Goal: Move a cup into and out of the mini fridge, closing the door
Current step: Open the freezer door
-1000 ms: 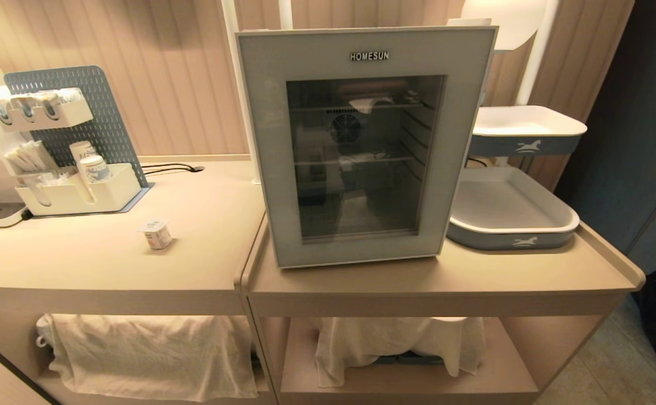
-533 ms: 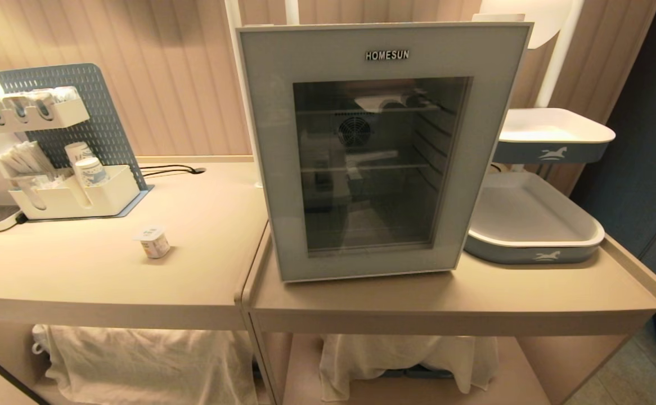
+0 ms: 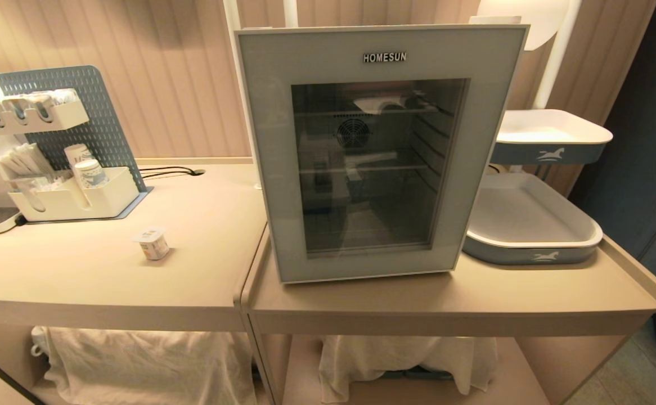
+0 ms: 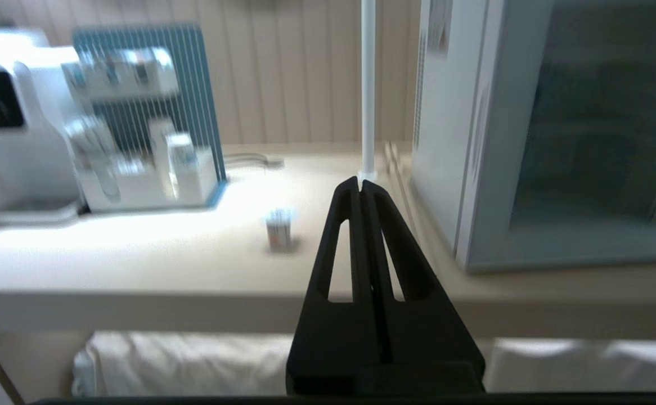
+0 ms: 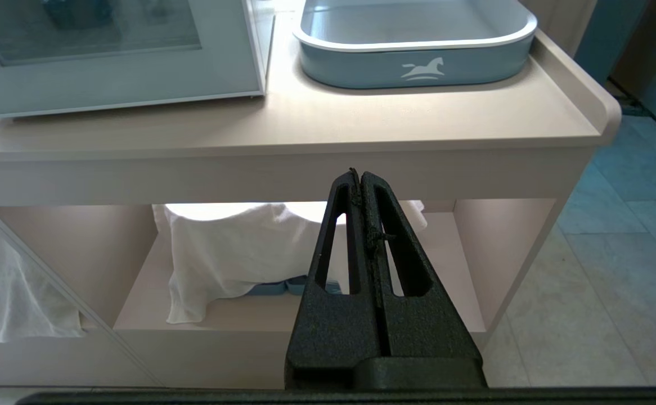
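Note:
The small white cup (image 3: 151,243) with a square foil lid and an orange mark stands alone on the left counter, also in the left wrist view as the cup (image 4: 279,228). The white mini fridge (image 4: 446,107) stands on the right counter, and its door (image 3: 376,146) with the dark glass window is closed. My left gripper (image 4: 360,182) is shut and empty, held in front of the counter edge, short of the cup and between it and the fridge. Low beside the right counter's front, my right gripper (image 5: 358,174) is shut and empty. Neither arm shows in the head view.
A white water dispenser (image 4: 7,124) and a blue pegboard organiser (image 3: 69,146) with paper cups stand at the far left. Two blue-and-white trays (image 3: 530,225) are stacked right of the fridge. White cloths (image 3: 148,360) hang on the lower shelves. A white pole (image 4: 368,84) rises behind the counter.
The head view has shifted so the fridge and counters appear nearer and larger than a second ago. Cup and door keep their places on the counters.

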`<state>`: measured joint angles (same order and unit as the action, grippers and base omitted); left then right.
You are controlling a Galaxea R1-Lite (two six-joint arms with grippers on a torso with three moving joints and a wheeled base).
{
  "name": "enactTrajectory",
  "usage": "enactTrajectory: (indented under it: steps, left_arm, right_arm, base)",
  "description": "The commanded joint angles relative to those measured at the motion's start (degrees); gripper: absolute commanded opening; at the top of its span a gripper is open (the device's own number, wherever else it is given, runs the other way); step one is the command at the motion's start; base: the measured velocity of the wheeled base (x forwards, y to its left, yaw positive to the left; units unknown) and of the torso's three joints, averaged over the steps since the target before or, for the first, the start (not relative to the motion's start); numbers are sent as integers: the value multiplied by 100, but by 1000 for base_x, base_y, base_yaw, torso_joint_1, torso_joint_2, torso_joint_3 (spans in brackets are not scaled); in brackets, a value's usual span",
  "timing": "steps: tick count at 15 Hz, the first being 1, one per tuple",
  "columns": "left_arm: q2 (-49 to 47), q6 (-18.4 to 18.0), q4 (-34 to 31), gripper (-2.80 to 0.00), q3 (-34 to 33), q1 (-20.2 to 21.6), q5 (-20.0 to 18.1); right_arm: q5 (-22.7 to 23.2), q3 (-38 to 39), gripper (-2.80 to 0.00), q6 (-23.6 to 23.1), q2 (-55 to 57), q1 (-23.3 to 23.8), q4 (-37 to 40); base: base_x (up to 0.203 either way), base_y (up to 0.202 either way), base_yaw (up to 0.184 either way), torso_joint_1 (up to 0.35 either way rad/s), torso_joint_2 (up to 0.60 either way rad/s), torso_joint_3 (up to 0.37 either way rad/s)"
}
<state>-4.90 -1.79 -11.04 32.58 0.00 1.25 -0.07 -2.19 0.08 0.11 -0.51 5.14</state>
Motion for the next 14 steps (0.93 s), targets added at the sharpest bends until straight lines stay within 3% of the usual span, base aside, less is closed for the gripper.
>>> enactTrajectory:
  steps: [1, 2, 4, 5, 7, 8, 10, 12, 13, 14]
  left_arm:
    - [-948, 109, -1049, -280, 1996, 41, 51]
    - [-1623, 314, -1632, -280, 2980, 35, 85]
    - [-3029, 836, -2585, -280, 4246, -170, 96]
    - [-3627, 1064, -2950, -280, 4647, -489, -14]
    - [-4473, 1341, -3360, -280, 4986, -1572, -476]
    - [-4922, 1414, -3300, -280, 5003, -1899, -951]
    - [-5562, 1478, -2558, -280, 4821, -1845, -1964]
    - [-6219, 1433, -1644, -280, 4524, -900, -3530]
    - [-6630, 1351, -1076, -280, 4300, -246, -4656]
    - [-7099, 1200, -295, 0, 3904, 257, -5799]
  right_arm:
    - [-2, 0, -280, 1, 7, -2, 4]
    - [-2, 0, -280, 1, 7, -2, 4]
    - [-2, 0, -280, 1, 7, -2, 4]
    - [-2, 0, -280, 1, 7, -2, 4]
    - [-2, 0, -280, 1, 7, -2, 4]
    - [-2, 0, -280, 1, 7, -2, 4]
    - [-2, 0, -280, 1, 7, -2, 4]
    - [-2, 0, -280, 1, 7, -2, 4]
    - [-2, 0, -280, 1, 7, -2, 4]
    - [-2, 0, -280, 1, 7, -2, 4]
  base:
    - [0, 0, 0, 0, 0, 0]
    - [0, 0, 0, 0, 0, 0]
    - [0, 0, 0, 0, 0, 0]
    - [0, 0, 0, 0, 0, 0]
    - [0, 0, 0, 0, 0, 0]
    - [0, 0, 0, 0, 0, 0]
    - [0, 0, 0, 0, 0, 0]
    - [0, 0, 0, 0, 0, 0]
    - [0, 0, 0, 0, 0, 0]
    - [0, 0, 0, 0, 0, 0]
